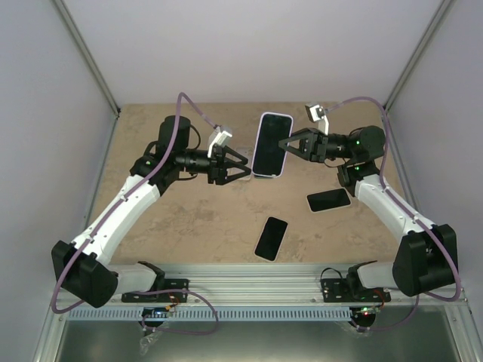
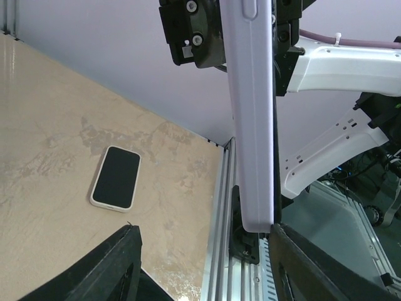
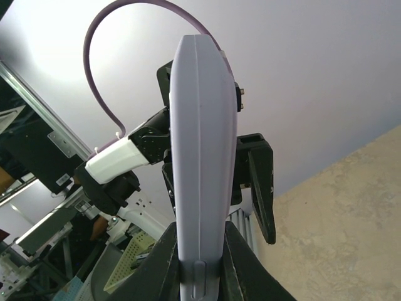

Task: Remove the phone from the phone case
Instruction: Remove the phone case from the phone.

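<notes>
My right gripper (image 1: 290, 143) holds the phone (image 1: 270, 147) up in the air, dark screen facing the top camera, still inside its lavender phone case (image 3: 203, 125). Its fingers (image 3: 164, 263) are shut on the case's front and back in the right wrist view. My left gripper (image 1: 240, 164) is open beside the phone's left edge. In the left wrist view the case (image 2: 250, 125) stands edge-on between my left fingers, its lower corner right at the right finger (image 2: 313, 269) and far from the left finger (image 2: 119, 263). The phone's black face (image 2: 274, 125) shows as a thin strip.
A dark-screened phone in a white case (image 1: 329, 200) lies on the table under the right arm, also seen as the white-cased phone (image 2: 116, 177). A black phone (image 1: 271, 238) lies near the front rail (image 1: 249, 275). Grey walls enclose the table.
</notes>
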You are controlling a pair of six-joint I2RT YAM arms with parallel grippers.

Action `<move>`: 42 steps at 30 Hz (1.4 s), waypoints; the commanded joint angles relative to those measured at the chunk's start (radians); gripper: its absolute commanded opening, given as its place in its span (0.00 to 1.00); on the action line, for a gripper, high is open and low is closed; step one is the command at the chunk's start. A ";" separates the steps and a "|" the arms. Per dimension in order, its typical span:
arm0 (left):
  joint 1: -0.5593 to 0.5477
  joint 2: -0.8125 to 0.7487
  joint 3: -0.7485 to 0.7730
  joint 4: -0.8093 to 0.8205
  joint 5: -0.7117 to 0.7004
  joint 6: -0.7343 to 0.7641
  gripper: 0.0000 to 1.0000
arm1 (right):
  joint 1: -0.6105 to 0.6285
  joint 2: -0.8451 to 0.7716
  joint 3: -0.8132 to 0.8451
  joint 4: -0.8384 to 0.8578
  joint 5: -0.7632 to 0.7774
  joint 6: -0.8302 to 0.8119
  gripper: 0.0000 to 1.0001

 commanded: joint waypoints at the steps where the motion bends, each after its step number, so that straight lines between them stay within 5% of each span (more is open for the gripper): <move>1: -0.004 0.007 0.007 0.022 -0.035 -0.007 0.57 | 0.005 -0.007 0.039 0.030 0.025 -0.014 0.01; 17: -0.005 -0.005 -0.017 0.061 0.063 -0.035 0.62 | 0.005 -0.007 0.038 0.025 0.024 -0.023 0.01; 42: -0.003 0.038 -0.007 -0.005 -0.250 0.019 0.45 | 0.007 -0.016 0.032 0.099 0.011 0.032 0.00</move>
